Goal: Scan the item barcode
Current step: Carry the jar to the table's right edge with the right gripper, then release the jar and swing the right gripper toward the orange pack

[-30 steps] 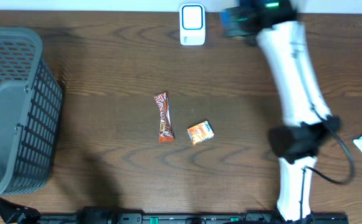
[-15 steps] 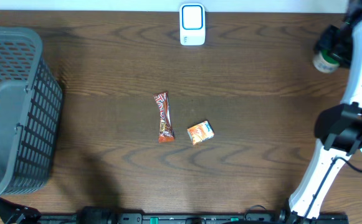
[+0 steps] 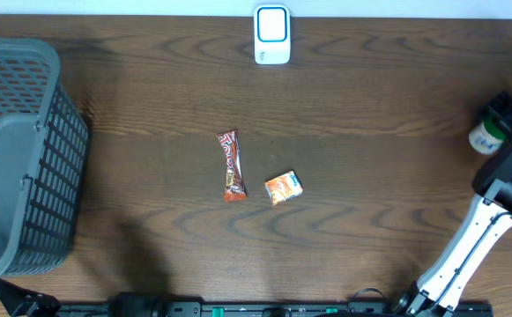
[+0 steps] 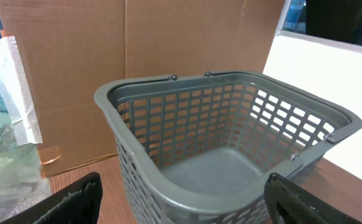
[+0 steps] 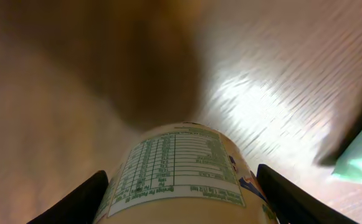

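Dark wood table (image 3: 370,88), overhead first. Scanner (image 3: 272,35) sits at the far edge, centre. Right gripper (image 3: 500,117) is out at the right edge, clamped on the bottle (image 3: 484,138), well apart from the scanner. To scan well, we'd carry the bottle across the far side and turn it until the barcode faces the scanner window, then hold it steady there. Bar (image 3: 231,178) and orange packet (image 3: 283,187) lie mid-table, just beside each other and clear of that route. Basket (image 3: 57,176) is far left, no conflict.

Left wrist: left gripper (image 4: 187,208) has its jaws wide apart and holds nothing. It looks at the basket, with cardboard (image 4: 168,50) behind, and it's out of our way.

Right wrist: the bottle fills the gap between the fingers (image 5: 75,200). We see the nutrition panel facing the camera and no barcode on this side, so expect to rotate. Table is blurred. Teal pack (image 5: 358,158) shows at the right edge, so watch it on any swing that way.
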Controlling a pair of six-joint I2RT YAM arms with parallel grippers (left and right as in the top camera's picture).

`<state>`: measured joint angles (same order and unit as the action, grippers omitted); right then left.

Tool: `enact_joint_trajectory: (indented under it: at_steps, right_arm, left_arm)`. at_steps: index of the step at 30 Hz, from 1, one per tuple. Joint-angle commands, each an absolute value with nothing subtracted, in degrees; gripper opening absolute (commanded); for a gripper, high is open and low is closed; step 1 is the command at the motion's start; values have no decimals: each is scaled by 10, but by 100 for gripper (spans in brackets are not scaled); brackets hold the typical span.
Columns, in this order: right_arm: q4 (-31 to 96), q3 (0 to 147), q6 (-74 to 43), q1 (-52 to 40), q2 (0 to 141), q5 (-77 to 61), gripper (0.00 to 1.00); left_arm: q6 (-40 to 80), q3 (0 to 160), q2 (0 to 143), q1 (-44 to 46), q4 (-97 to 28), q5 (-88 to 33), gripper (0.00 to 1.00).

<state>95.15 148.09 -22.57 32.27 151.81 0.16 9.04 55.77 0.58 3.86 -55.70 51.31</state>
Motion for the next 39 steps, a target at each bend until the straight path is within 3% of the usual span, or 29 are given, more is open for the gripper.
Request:
enact_joint_trajectory:
  at_steps: [1, 3, 5, 6, 8, 9, 14, 21, 27, 30, 34, 39]
  right_arm:
    - [953, 1483, -211, 355, 1524, -3, 44]
    - [948, 1483, -197, 373, 1524, -3, 47]
    - [943, 1483, -180, 392, 1524, -3, 55]
    - [942, 1484, -171, 405, 1524, -3, 66]
    - [942, 1491, -159, 418, 1517, -22, 96]
    - [941, 1494, -149, 421, 1512, -30, 99]
    - [932, 1548, -140, 428, 1431, -58, 99]
    - [867, 1578, -147, 383, 1269, -274, 99]
    - [931, 1578, -133, 199, 1199, -288, 99]
    - [973, 1550, -9, 64, 1202, -283, 99]
    - [971, 1454, 24, -93, 1202, -166, 99]
    - [949, 1332, 7, -227, 1205, -69, 99]
  left_arm:
    - [93, 553, 1, 39, -562, 514, 83]
    - [93, 553, 1, 39, -562, 514, 83]
    - [93, 553, 1, 39, -563, 514, 83]
    - [93, 553, 1, 39, -564, 514, 83]
    - [93, 553, 1, 39, -566, 514, 83]
    - [93, 553, 1, 39, -566, 514, 83]
    - [93, 553, 1, 39, -568, 514, 83]
    - [93, 553, 1, 39, -564, 514, 83]
    - [93, 553, 1, 39, -558, 514, 83]
    - [93, 553, 1, 39, -556, 514, 84]
    - [93, 553, 1, 39, -556, 514, 83]
    - [93, 553, 1, 39, -556, 514, 83]
